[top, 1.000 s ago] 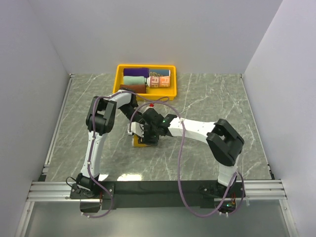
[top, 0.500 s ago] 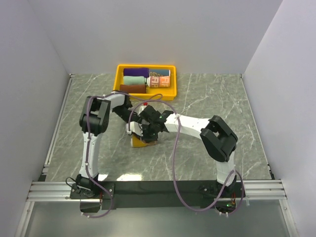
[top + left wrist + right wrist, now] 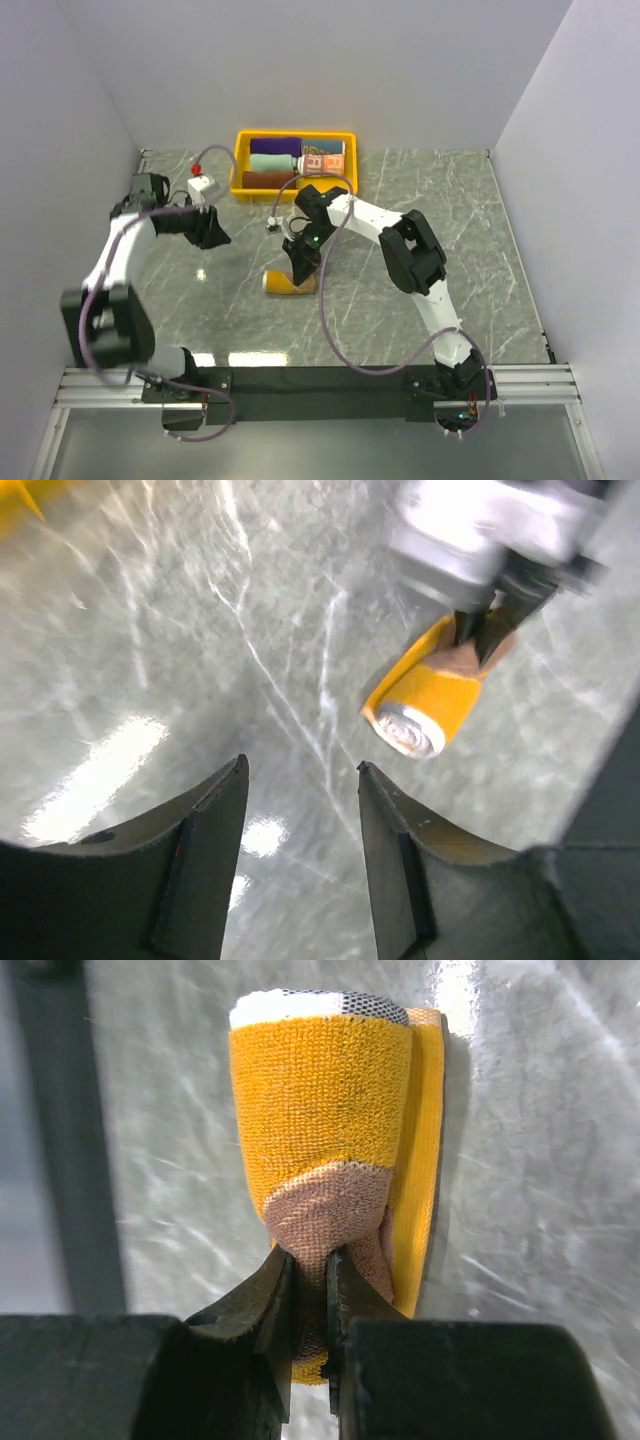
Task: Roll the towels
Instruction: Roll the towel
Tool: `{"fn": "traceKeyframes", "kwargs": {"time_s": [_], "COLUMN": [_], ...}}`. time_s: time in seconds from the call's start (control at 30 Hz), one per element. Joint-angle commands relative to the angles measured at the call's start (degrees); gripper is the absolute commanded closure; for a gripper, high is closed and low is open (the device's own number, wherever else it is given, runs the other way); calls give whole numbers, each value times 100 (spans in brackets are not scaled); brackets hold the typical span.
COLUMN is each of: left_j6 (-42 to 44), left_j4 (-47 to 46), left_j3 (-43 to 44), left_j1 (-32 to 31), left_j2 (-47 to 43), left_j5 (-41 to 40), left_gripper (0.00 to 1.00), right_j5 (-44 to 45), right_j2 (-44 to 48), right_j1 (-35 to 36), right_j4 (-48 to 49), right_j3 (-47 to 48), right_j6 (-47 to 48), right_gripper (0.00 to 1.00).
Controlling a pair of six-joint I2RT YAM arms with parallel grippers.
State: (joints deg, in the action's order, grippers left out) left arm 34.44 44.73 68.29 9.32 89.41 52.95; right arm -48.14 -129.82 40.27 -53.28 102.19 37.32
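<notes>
A rolled yellow towel with a brown end (image 3: 284, 284) lies on the table's middle, and in the right wrist view the same towel (image 3: 320, 1100) shows its rolled end pointing away. My right gripper (image 3: 310, 1260) is shut on the roll's brown near end; seen from above, this gripper (image 3: 300, 264) reaches down onto it. My left gripper (image 3: 208, 232) hangs open well to the left, apart from the roll. Its wrist view shows the left gripper (image 3: 300, 770) empty over bare table, with the roll (image 3: 425, 695) ahead to the right.
A yellow tray (image 3: 240, 160) stands at the back centre with rolled towels: purple (image 3: 275, 146), mint (image 3: 272, 161), maroon (image 3: 268, 179) and a lettered one (image 3: 322, 160). White walls close in left, right and back. A metal rail (image 3: 320, 380) runs along the near edge.
My left arm has swung away from the roll to the far left and its jaws have opened. My right gripper has closed on the roll's end.
</notes>
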Motion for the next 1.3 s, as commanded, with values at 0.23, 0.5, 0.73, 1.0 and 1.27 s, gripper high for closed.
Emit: {"fn": "traceKeyframes", "kwargs": {"time_s": [0.23, 0.5, 0.73, 1.0, 1.27], "left_j6": [1328, 1891, 2120, 2243, 2146], "left_j4": [-1694, -2793, -3471, -3427, -4032], "left_j3": [-2618, -3340, -3305, -3129, -3463], "left_j1": [-2494, -4279, -4790, -4913, -5230], "left_j2": [-3341, -2808, -1893, -1303, -1189], "left_j5": [-2367, -3114, -3291, -3071, -3405], "left_gripper": [35, 32, 30, 35, 41], "right_j5": [-1320, -1540, -1663, -1743, -1822], "right_j2": [-1870, -2214, -2214, -2284, -2399], "right_j1": [-388, -459, -476, -512, -599], "right_j4": [-1958, -1889, -1616, -1528, -1607], "right_j3": [1170, 1111, 917, 881, 864], "right_j6": [-410, -673, -840, -911, -885], "right_gripper": [100, 100, 100, 100, 100]}}
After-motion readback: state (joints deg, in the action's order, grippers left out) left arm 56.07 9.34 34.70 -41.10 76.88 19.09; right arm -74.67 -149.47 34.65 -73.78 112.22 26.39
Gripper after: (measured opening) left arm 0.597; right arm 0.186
